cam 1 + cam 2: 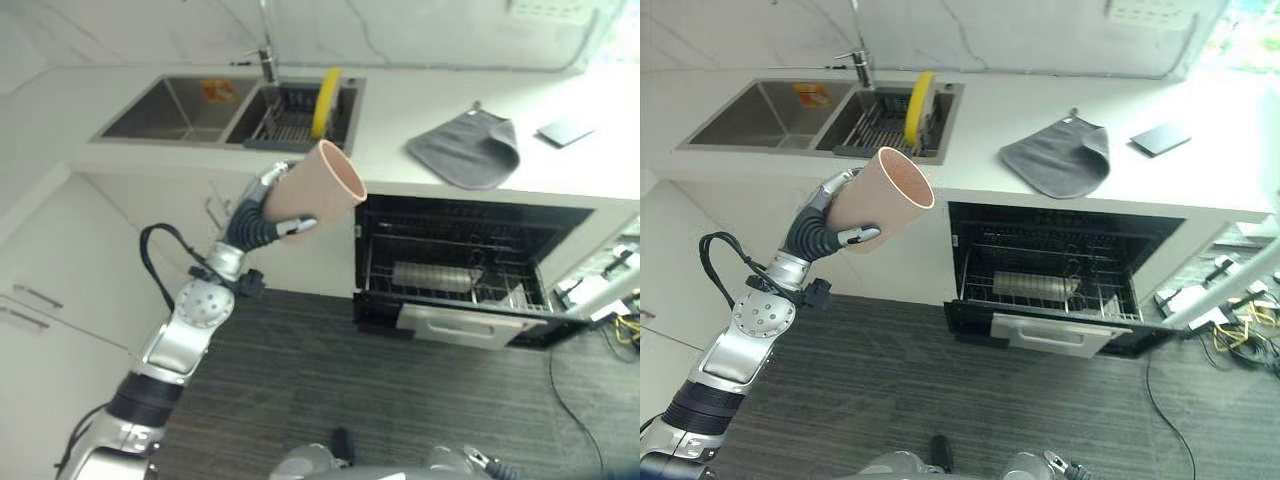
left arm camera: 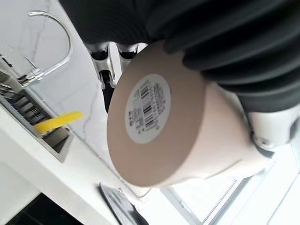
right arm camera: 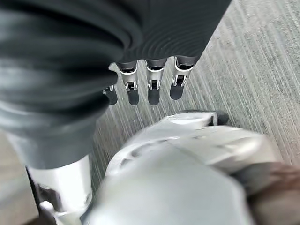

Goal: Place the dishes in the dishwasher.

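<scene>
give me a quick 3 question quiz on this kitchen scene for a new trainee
1. True or false: the left hand is curled round a beige tapered plastic cup.
2. Where is the yellow plate? A) on the floor B) on edge in the dark rack in the right basin of the steel sink C) in the dishwasher
3. Fill in: the crumpled grey cloth lies on the white ____, above the open black dishwasher.

Key:
1. True. The cup is held in the air, mouth tipped toward the dishwasher.
2. B
3. Counter. The right hand hangs open over the floor.
</scene>
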You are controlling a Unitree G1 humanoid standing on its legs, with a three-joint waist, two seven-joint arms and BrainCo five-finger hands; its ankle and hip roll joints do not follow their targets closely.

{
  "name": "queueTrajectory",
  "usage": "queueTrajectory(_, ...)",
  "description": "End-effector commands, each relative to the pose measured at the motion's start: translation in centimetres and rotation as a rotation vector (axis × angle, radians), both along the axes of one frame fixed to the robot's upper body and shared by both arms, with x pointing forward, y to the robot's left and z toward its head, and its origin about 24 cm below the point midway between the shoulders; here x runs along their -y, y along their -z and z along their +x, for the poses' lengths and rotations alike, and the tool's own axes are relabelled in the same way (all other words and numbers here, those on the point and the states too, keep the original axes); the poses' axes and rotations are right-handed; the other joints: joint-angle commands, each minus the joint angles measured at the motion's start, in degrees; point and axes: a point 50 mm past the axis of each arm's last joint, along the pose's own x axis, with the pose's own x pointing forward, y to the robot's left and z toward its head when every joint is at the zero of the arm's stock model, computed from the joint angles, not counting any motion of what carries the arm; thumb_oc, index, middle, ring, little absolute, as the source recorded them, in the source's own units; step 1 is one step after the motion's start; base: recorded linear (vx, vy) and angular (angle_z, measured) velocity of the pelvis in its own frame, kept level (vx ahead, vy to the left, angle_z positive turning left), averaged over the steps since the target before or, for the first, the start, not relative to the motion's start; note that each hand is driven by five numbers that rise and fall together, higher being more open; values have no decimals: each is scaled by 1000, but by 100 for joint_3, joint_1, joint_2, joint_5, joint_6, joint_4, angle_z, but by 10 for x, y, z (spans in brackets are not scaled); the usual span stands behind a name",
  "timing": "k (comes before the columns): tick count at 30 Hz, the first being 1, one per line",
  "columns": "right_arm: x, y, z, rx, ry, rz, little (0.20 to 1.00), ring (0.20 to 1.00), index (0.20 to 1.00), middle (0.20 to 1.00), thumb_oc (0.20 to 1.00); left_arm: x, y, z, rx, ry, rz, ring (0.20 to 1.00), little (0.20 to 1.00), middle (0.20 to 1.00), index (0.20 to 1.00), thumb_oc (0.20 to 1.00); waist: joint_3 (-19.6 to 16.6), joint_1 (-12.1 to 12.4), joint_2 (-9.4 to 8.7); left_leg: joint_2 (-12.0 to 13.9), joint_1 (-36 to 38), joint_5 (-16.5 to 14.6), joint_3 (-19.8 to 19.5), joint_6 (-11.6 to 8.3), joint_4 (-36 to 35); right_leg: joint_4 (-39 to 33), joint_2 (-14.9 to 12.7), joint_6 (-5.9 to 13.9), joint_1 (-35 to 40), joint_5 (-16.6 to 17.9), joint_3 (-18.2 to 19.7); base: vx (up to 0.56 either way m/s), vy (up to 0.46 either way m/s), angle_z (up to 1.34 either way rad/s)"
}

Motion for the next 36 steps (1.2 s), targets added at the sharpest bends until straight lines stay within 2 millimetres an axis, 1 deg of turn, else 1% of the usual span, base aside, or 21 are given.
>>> queueTrajectory(1, -6, 3, -5, -15, 8, 2, 1000, 1000, 1000, 1000, 1000, 6, -32, -4, 152, 57, -29, 200, 200, 200, 200, 200, -70, -76, -32, 356, 85, -340, 398, -514, 263, -1695, 107, 302, 215, 1308, -91, 122, -73, 3)
queueTrajectory(2, -6, 3, -3, -21, -3, -8, 1000, 1000, 1000, 1000, 1000, 5, -34, -3, 157, 43, -29, 200, 200, 200, 200, 200, -63, -99, -74, 351, 177, -383, 424, -520, 194, -2050, -40, 409, 164, 1626, -33, 121, -112, 11)
queueTrajectory(4, -7, 3, -2, -24, -20, -19, 1000, 1000, 1000, 1000, 1000, 2, -36, -3, 162, 29, -35, 200, 200, 200, 200, 200, -63, -108, -133, 355, 271, -476, 453, -517, 162, -2383, -264, 564, 101, 1977, 69, 133, -160, 20)
queueTrajectory(6, -8, 3, -1, -29, -46, -32, 1000, 1000, 1000, 1000, 1000, -2, -37, -5, 162, 27, -34, 200, 200, 200, 200, 200, -82, -69, -160, 417, 312, -518, 479, -516, 174, -2575, -360, 608, 169, 2026, 63, 144, -209, 24)
queueTrajectory(8, -10, 3, 1, -33, -63, -31, 1000, 1000, 1000, 1000, 1000, -4, -36, -6, 158, 26, -22, 200, 200, 200, 200, 200, -104, -20, -160, 506, 308, -516, 490, -532, 206, -2654, -386, 592, 261, 1948, 2, 150, -308, 24)
queueTrajectory(9, -12, 3, 3, -35, -71, -26, 1000, 1000, 1000, 1000, 1000, -5, -35, -8, 155, 13, -14, 200, 200, 200, 200, 200, -127, 29, -162, 631, 266, -522, 482, -558, 293, -2699, -340, 532, 343, 1735, -62, 221, -550, 21)
queueTrajectory(10, -14, 4, 4, -37, -99, -25, 1000, 1000, 1000, 1000, 1000, -10, -34, -8, 145, -17, -33, 200, 200, 200, 200, 200, -155, 64, -170, 795, 242, -488, 477, -650, 388, -2943, -175, 442, 503, 1441, -193, 276, -665, 17)
queueTrajectory(13, -14, 3, 8, -33, -131, -42, 1000, 1000, 1000, 1000, 1000, -19, -32, -15, 167, -84, -93, 200, 200, 200, 200, 200, -219, 47, -169, 1134, 314, -215, 547, -957, 254, -3643, 331, 365, 815, 1317, -244, 192, -447, -5)
queueTrajectory(15, -9, 1, 10, -25, -133, -54, 1000, 1000, 1000, 1000, 1000, -24, -32, -17, 193, -116, -105, 200, 200, 200, 200, 200, -222, -12, -150, 1285, 281, -74, 543, -1125, 206, -3968, 553, 285, 912, 1350, -156, 107, -318, -18)
queueTrajectory(18, 1, -2, 10, -25, -126, -77, 1000, 1000, 1000, 1000, 1000, -30, -33, -18, 218, -151, -129, 200, 200, 200, 200, 200, -210, -74, -143, 1385, 73, -56, 466, -1287, 525, -4219, 760, 123, 996, 1330, -11, 87, -228, -10)
queueTrajectory(19, 6, -3, 10, -28, -128, -90, 1000, 1000, 1000, 1000, 1000, -32, -32, -19, 221, -156, -130, 200, 200, 200, 200, 200, -198, -53, -125, 1423, -57, 57, 337, -1365, 720, -4291, 828, 65, 1053, 1312, 63, 53, -175, -18)
queueTrajectory(20, 9, -4, 10, -28, -135, -98, 1000, 1000, 1000, 1000, 1000, -33, -31, -20, 221, -162, -128, 200, 200, 200, 200, 200, -177, -37, -121, 1436, -181, 277, 295, -1372, 744, -4341, 859, -16, 1029, 1388, 67, 63, -48, -30)
queueTrajectory(22, 17, -7, 13, -31, -178, -123, 1000, 1000, 1000, 1000, 1000, -40, -29, -24, 221, -196, -119, 200, 200, 200, 200, 200, -141, 123, -8, 1305, -393, 662, -349, -1521, 305, -4563, 971, -12, 1082, 1448, 409, 94, 55, -65)
queueTrajectory(23, 18, -7, 13, -30, -169, -128, 1000, 1000, 1000, 1000, 1000, -41, -30, -25, 223, -191, -118, 200, 200, 200, 200, 200, -135, 153, 20, 1316, -503, 817, -364, -1566, 210, -4608, 979, -22, 1097, 1455, 404, 77, 66, -114)
queueTrajectory(24, 21, -7, 10, -33, -147, -137, 1000, 1000, 1000, 1000, 1000, -41, -33, -25, 230, -177, -120, 200, 200, 200, 200, 200, -107, 150, 61, 1383, -626, 939, -178, -1611, 109, -4656, 933, -18, 1165, 1433, 233, 44, 94, -102)
queueTrajectory(25, 21, -7, 8, -36, -134, -141, 1000, 1000, 1000, 1000, 1000, -38, -33, -24, 232, -162, -122, 200, 200, 200, 200, 200, -95, 123, 78, 1349, -469, 888, -66, -1607, -88, -4647, 837, 48, 1203, 1460, 94, 45, 105, -47)
queueTrajectory(27, 19, -6, 8, -35, -144, -136, 1000, 1000, 1000, 1000, 1000, -35, -33, -24, 230, -158, -118, 200, 200, 200, 200, 200, -112, 119, 99, 1267, -345, 844, -141, -1566, -214, -4626, 801, 81, 1180, 1502, 106, 59, 149, -4)
queueTrajectory(29, 9, -4, 8, -23, -169, -116, 1000, 1000, 1000, 1000, 1000, -33, -32, -23, 225, -149, -117, 200, 200, 200, 200, 200, -168, 81, 151, 1160, -200, 740, -163, -1492, -338, -4585, 761, 97, 1153, 1503, 112, 83, 157, -19)
queueTrajectory(31, 2, -2, 9, -22, -186, -113, 1000, 1000, 1000, 1000, 1000, -36, -31, -22, 217, -161, -128, 200, 200, 200, 200, 200, -211, 71, 175, 1077, -112, 650, -207, -1438, -426, -4566, 728, 146, 1144, 1507, 155, 80, 117, -14)
queueTrajectory(32, -4, 0, 9, -28, -200, -116, 1000, 1000, 1000, 1000, 1000, -38, -31, -21, 209, -177, -131, 200, 200, 200, 200, 200, -258, 59, 177, 1026, -32, 540, -153, -1384, -471, -4559, 652, 225, 1137, 1530, 139, 68, 109, 4)
queueTrajectory(36, -6, 0, 9, -31, -171, -116, 1000, 1000, 1000, 1000, 1000, -42, -31, -21, 203, -193, -120, 200, 200, 200, 200, 200, -279, 42, 155, 963, 63, 400, -98, -1277, -478, -4491, 570, 294, 1115, 1533, 135, 29, 49, 4)
